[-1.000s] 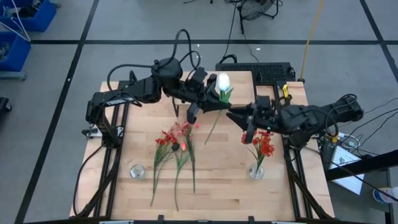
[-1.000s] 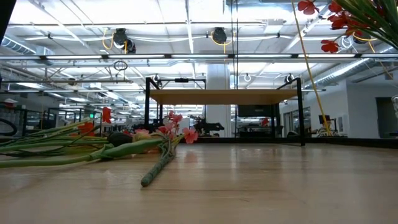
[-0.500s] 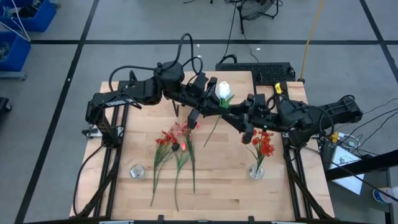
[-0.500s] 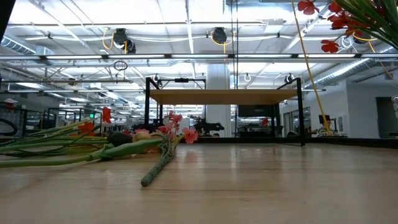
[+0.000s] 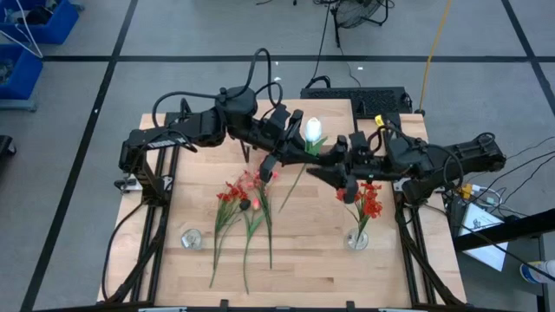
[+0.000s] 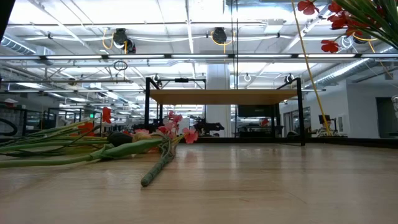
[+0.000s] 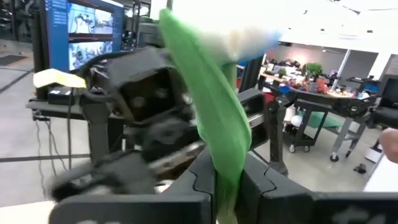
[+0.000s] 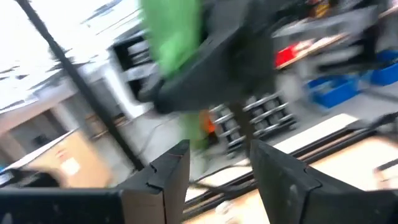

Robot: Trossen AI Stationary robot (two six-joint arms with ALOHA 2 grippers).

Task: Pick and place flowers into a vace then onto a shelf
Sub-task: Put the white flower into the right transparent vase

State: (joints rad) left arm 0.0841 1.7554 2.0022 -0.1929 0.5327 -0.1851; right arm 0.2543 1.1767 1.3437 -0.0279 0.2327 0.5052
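With the left gripper (image 5: 279,156) clenched on the white flower's (image 5: 310,130) stem above the table (image 5: 191,199), the right gripper's (image 5: 323,170) parted jaws ideally needed to close squarely on the stem before any release.

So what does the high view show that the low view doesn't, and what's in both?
Only the high view shows both arms: the left pincer shut on the white-bud stem, held above the table, with the right pincer open close beside it. It also shows a small clear vase standing empty. Only the low view shows the shelf side-on, with its black legs and nothing on its plank. Both show the loose flowers lying on the table and the red bunch already in a vase.
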